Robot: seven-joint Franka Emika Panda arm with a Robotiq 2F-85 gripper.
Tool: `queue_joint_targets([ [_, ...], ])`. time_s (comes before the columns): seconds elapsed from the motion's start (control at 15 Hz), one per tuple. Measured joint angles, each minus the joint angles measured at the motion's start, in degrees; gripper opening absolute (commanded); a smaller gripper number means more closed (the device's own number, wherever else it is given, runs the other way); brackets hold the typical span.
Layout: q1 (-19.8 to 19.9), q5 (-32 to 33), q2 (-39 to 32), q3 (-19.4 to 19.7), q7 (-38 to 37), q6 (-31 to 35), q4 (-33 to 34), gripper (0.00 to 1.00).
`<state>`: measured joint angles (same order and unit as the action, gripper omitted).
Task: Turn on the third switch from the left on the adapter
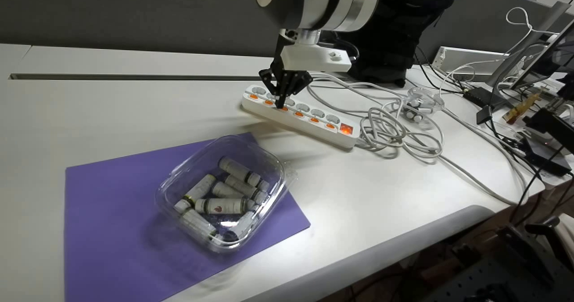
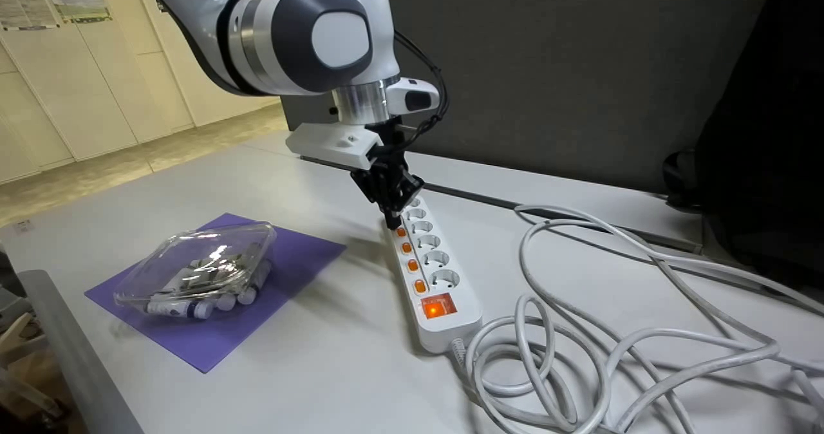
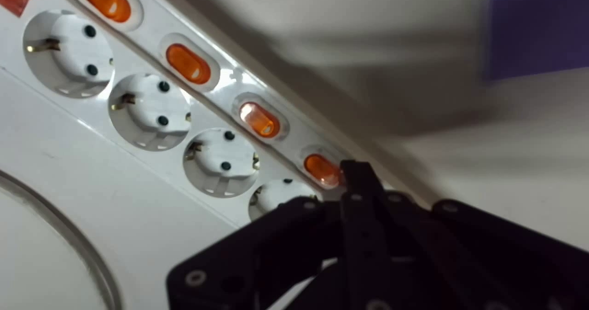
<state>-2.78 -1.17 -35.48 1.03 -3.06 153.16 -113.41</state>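
Note:
The adapter is a white power strip [image 1: 291, 119] with a row of round sockets and a row of small orange switches; it shows in both exterior views [image 2: 444, 315] and the wrist view [image 3: 221, 84]. The third switch from the left [image 1: 284, 108] is orange and partly covered by my fingertips; it also shows in the wrist view [image 3: 321, 169]. My gripper [image 1: 280, 105] points down, shut and empty, fingertips together at this switch's end; the fingertips also show in the wrist view [image 3: 361, 165]. I cannot tell whether they touch or press it. The main switch [image 2: 438, 306] glows orange.
A clear plastic box [image 1: 224, 194] of small vials sits on a purple sheet [image 1: 112, 230] in front of the strip. Coiled white cable [image 1: 399, 131] lies at the strip's main-switch end. A black bag [image 1: 390, 28] and a grey partition [image 1: 134, 15] stand behind.

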Motion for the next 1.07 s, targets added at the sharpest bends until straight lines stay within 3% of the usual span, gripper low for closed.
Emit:
queue_joint_targets([
  [1.07,3.46,-4.44,-0.08,-2.75,2.19,-1.32,0.89,0.0],
])
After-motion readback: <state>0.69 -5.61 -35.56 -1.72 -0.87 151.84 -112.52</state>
